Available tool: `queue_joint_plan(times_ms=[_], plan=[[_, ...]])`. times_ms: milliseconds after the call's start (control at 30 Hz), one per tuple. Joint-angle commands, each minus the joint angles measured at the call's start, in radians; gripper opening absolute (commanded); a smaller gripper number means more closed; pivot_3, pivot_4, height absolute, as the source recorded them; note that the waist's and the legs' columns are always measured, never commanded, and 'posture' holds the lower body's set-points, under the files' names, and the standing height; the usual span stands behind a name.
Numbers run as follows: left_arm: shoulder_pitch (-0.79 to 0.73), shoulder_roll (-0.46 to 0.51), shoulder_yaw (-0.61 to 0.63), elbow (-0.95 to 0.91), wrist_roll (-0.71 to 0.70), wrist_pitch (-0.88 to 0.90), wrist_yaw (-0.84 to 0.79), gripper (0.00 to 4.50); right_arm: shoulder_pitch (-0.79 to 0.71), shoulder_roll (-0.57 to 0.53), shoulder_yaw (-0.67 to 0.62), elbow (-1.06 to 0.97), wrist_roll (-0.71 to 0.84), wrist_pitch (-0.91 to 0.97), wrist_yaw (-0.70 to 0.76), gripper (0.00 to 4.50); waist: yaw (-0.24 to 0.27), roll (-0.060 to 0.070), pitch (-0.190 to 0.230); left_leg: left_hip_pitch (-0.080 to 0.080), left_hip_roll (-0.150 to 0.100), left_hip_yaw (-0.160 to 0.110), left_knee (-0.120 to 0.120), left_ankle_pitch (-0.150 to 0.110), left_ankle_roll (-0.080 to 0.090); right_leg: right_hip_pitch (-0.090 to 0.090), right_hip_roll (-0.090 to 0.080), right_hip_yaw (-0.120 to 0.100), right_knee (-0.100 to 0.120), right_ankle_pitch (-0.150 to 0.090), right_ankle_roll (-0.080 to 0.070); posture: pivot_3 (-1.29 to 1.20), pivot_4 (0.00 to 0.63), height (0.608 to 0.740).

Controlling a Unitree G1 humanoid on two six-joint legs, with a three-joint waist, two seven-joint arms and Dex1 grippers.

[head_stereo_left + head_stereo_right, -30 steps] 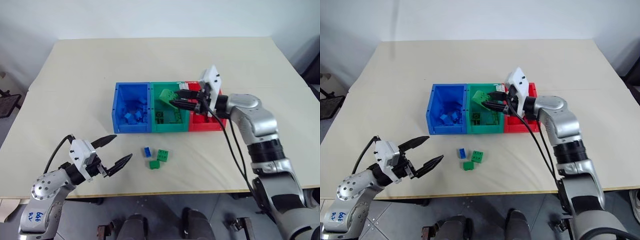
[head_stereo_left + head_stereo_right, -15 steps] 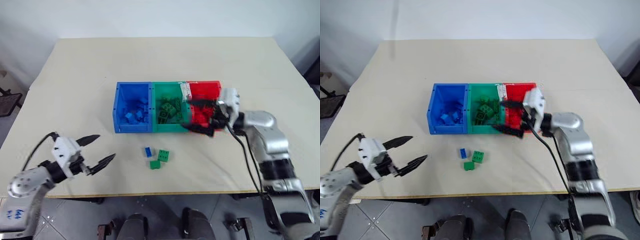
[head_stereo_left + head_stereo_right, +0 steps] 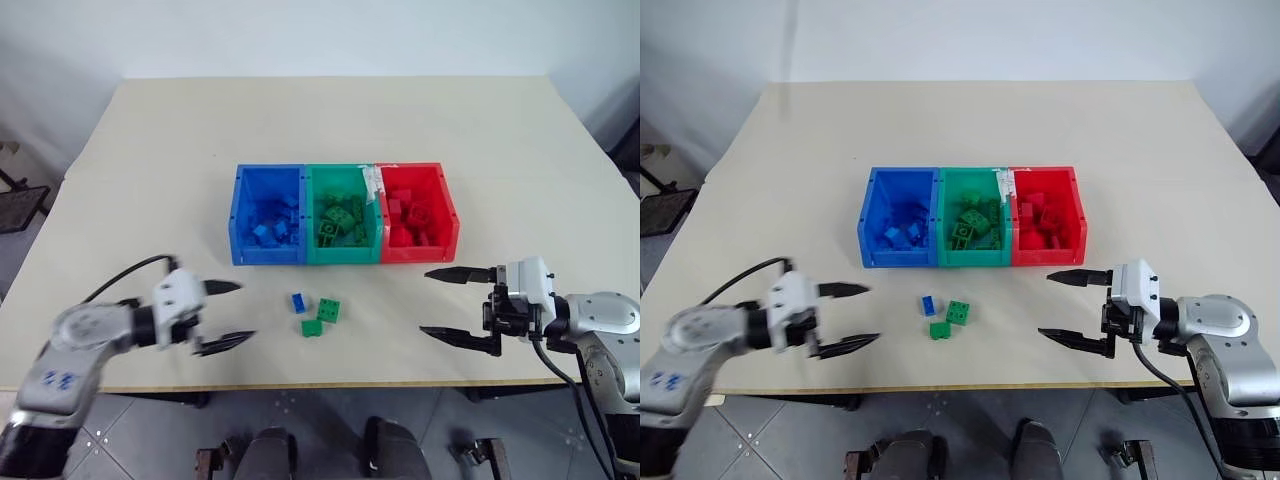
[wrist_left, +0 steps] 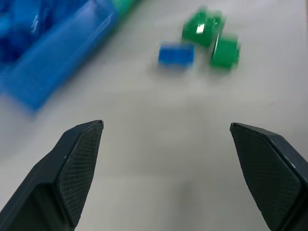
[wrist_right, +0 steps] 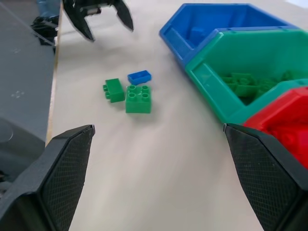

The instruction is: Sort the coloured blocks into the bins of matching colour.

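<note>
**Green drop done, three blocks left on the surface**

Largest first: the beige rectangular surface (image 3: 330,120) has plenty of bare room on all sides of the bins; its near edge runs just below both claws, so any low sweep toward the robot risks going off the edge.

Three open plastic bins sit side by side mid-surface, touching: blue bin (image 3: 268,215), green bin (image 3: 344,215), red bin (image 3: 420,212). Each already holds a pile of studded bricks of its own colour.

Change: a second ago the right claw (image 3: 462,307) was over the green bin, clamped on a green brick. Now it has pulled back to the right front of the surface, well apart from the bins, jaws spread wide and empty. The brick is no longer in the claw; judging by that, it went into the green bin, so that cycle is finished.

Left claw (image 3: 228,315) has turned toward the loose blocks, jaws also wide, nothing held, pointing at them across open surface.

Still unsorted, in front of the blue/green bins: small blue studded brick (image 3: 297,302), larger green studded brick (image 3: 327,310) just beside it, small green studded brick (image 3: 311,327) touching or nearly touching the larger one. Tight cluster, so a clean single pick looks fiddly. Left claw looks the better placed, with a clear lane in.
</note>
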Motion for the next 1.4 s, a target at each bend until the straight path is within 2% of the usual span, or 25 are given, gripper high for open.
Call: queue_joint_plan(times_ms=[33,167,300,533,633,700,900,1000,1100,1233,1400], plan=[[-0.136,-0.038,-0.138,-0.110,0.048,0.141,0.051,4.50,0.049,-0.014,-0.037,-0.070,0.030,0.022,-0.029,4.48,0.000,0.000,0.000,-0.001,0.000,0.000,0.002,-0.001,0.001,0.000,0.000,0.000,0.000,0.000,0.000,0.00,0.150,0.740],[-0.281,-0.080,-0.272,-0.123,0.056,0.317,0.051,4.50,0.126,-0.027,-0.073,-0.146,0.052,0.061,-0.067,4.48,-0.008,0.000,0.000,0.000,0.000,0.001,0.001,-0.001,0.001,0.000,0.000,0.001,0.001,0.000,0.001,0.00,0.150,0.740],[-0.386,-0.142,-0.399,-0.041,0.206,0.318,0.117,4.50,0.215,-0.041,-0.111,-0.220,0.073,0.093,-0.090,4.48,-0.003,-0.001,0.000,0.000,0.000,0.001,0.002,-0.001,0.001,0.000,0.000,0.001,0.000,0.000,0.001,0.00,0.150,0.740],[-0.481,-0.174,-0.503,0.072,0.325,0.298,0.090,4.50,0.313,-0.035,-0.160,-0.333,0.107,0.144,-0.150,4.48,-0.002,-0.001,0.000,-0.001,0.000,0.001,0.003,-0.001,0.002,0.000,0.000,0.001,-0.001,0.000,0.001,0.00,0.150,0.740],[-0.491,-0.142,-0.513,0.080,0.334,0.310,0.038,3.89,0.343,-0.032,-0.169,-0.377,0.118,0.160,-0.173,4.50,0.006,-0.001,0.000,-0.002,0.000,0.001,0.004,-0.001,0.002,0.000,0.000,0.001,-0.001,0.000,0.001,0.00,0.150,0.740],[-0.489,-0.126,-0.515,0.076,0.337,0.313,0.012,3.29,0.345,-0.032,-0.167,-0.389,0.120,0.164,-0.185,4.50,0.006,-0.001,0.000,-0.002,0.000,0.001,0.005,-0.002,0.002,0.000,0.000,0.001,-0.001,0.000,0.001,0.00,0.150,0.740],[-0.486,-0.143,-0.506,0.106,0.351,0.293,0.006,1.47,0.323,-0.028,-0.152,-0.385,0.108,0.147,-0.209,4.50,0.006,-0.001,0.000,-0.002,0.000,0.001,0.005,-0.002,0.002,0.000,0.000,0.002,0.000,0.000,0.000,0.00,0.150,0.740],[-0.479,-0.165,-0.484,0.112,0.338,0.273,0.015,1.45,0.316,-0.023,-0.153,-0.384,0.109,0.139,-0.217,4.50,0.008,-0.001,0.000,-0.002,0.000,0.001,0.006,-0.002,0.003,0.000,0.000,0.002,0.000,0.000,0.000,0.00,0.150,0.740],[-0.480,-0.210,-0.406,0.123,0.267,0.298,0.023,1.45,0.298,-0.008,-0.164,-0.386,0.129,0.140,-0.241,4.50,0.013,-0.001,0.000,-0.003,0.000,0.001,0.008,-0.003,0.004,0.001,0.000,0.002,0.000,0.000,0.000,0.00,0.150,0.740],[-0.534,-0.332,-0.231,0.163,0.179,0.292,0.125,1.45,0.247,0.029,-0.216,-0.375,0.184,0.161,-0.333,4.50,0.023,-0.001,0.000,-0.005,0.000,0.001,0.011,-0.003,0.005,0.000,0.000,0.002,0.000,0.000,0.000,0.00,0.150,0.740],[-0.629,-0.433,-0.157,0.326,0.242,0.170,0.287,1.45,0.209,0.070,-0.260,-0.354,0.204,0.205,-0.472,4.50,0.022,-0.001,0.000,-0.005,-0.001,0.000,0.012,-0.003,0.005,0.000,0.000,0.001,0.000,0.000,0.001,0.00,0.150,0.740]])
